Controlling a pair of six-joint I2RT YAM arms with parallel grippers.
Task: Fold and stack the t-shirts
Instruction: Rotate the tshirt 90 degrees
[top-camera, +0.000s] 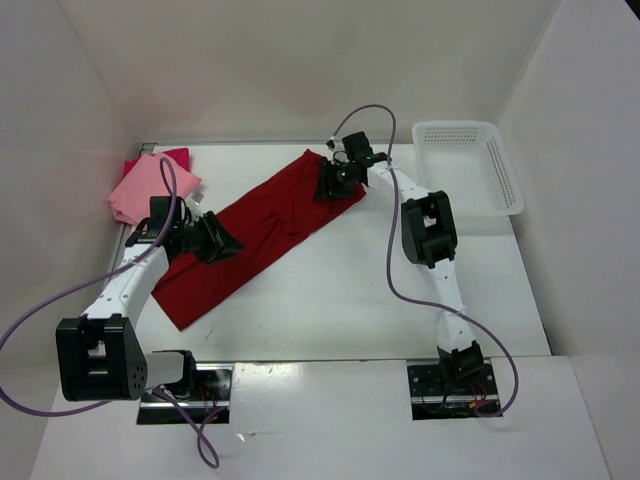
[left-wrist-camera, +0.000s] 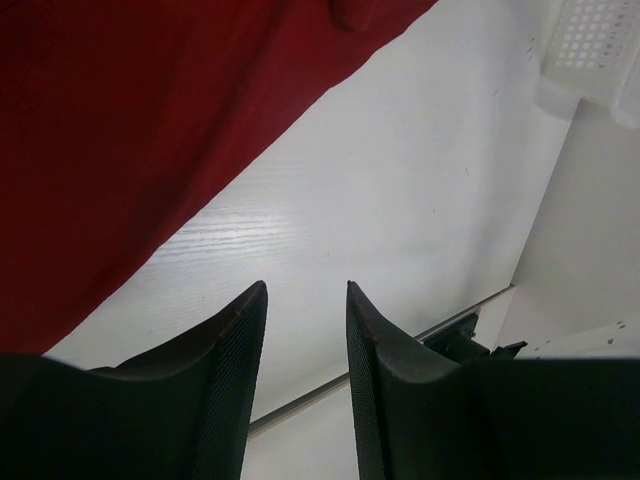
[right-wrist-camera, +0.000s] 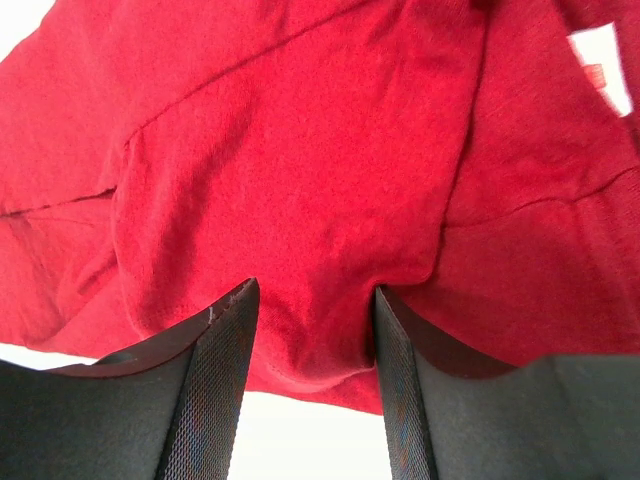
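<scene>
A dark red cloth t-shirt (top-camera: 265, 235) lies as one long strip slantwise across the white table (top-camera: 350, 300). The left gripper (left-wrist-camera: 305, 290) hangs by the strip's near left end, fingers parted, with only bare table between them. The right gripper (right-wrist-camera: 312, 290) is at the far end, spread wide over a hump of red cloth; it looks released, though I can't be sure the pads are clear. A folded light pink t-shirt (top-camera: 148, 190) rests on a magenta-pink one (top-camera: 178, 155) at far left, and a white perforated plastic basket (top-camera: 500, 170) stands at far right.
</scene>
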